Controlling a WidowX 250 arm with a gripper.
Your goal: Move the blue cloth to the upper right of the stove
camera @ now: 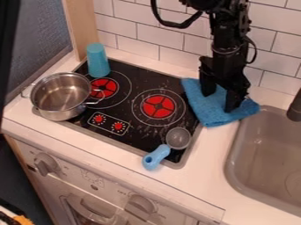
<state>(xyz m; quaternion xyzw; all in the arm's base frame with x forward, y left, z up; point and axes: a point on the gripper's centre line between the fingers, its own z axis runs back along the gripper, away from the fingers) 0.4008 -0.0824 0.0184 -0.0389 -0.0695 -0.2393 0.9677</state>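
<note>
- Arm: my black arm enters the camera view from the top edge, in front of the white tiled wall [147, 33], and hangs down over the cloth.
- Hand: my hand [222, 96] is open, its 2 fingers standing apart at the cloth, with blue fabric visible between them.
- Task object: the blue cloth [203, 105] lies rumpled at the upper right of the stove [132, 135], partly over its right edge and partly on the worktop [206, 171], reaching toward the sink [267, 132].
- Cooking surface: the stove bears 2 red burners and, in front of them, 2 small red dials.
- Left side: a metal pot [61, 97] with 2 handles sits on the left part of the stove.
- Rear left: a turquoise cup [97, 61] stands just behind the left burner [103, 88].
- Front right: a utensil [156, 157] with a light blue handle and a round grey head lies across the front edge of the stove, its handle toward the worktop's front.
- Right margin: a dark faucet [295, 107] shows beside the sink.
</note>
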